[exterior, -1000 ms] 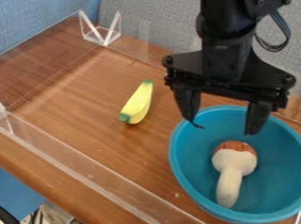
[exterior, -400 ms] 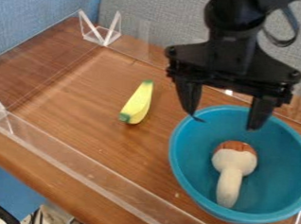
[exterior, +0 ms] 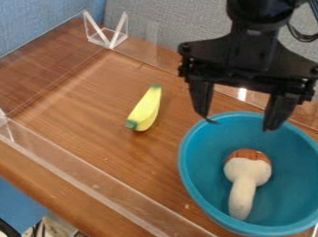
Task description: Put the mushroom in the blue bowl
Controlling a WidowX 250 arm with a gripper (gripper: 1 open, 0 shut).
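- One mushroom [exterior: 247,178] is what we see lying inside the blue bowl [exterior: 206,173], resting on the bowl's floor with its cap toward the back and its stem running toward the front rim.
- We see the gripper [exterior: 243,103] hanging above the bowl's far rim, pointing steeply down, with the mushroom below it and nearer the camera, clearly apart from both fingers.
- Its two dark fingers stand spread wide, one over the bowl's left rim and one over the right part of the rim, and we see nothing between them; it holds nothing.
- We make out a thick cream-white stem and a rounded brown-orange cap on the mushroom, the stem the longer part.
- We see the bowl as a deep, glossy teal-blue round, far wider than the mushroom, sitting at the right front of the wooden table [exterior: 70,86].
- We also note a yellow-green banana-shaped toy [exterior: 144,109] lying on the table left of the bowl, apart from it.
- Compared with a second ago, we see the gripper's body higher in the view and turned a little, while the finger tips sit nearly where they were.
- We find the mushroom, the bowl and the banana-shaped toy in the same places as before, and the fingers just as wide.
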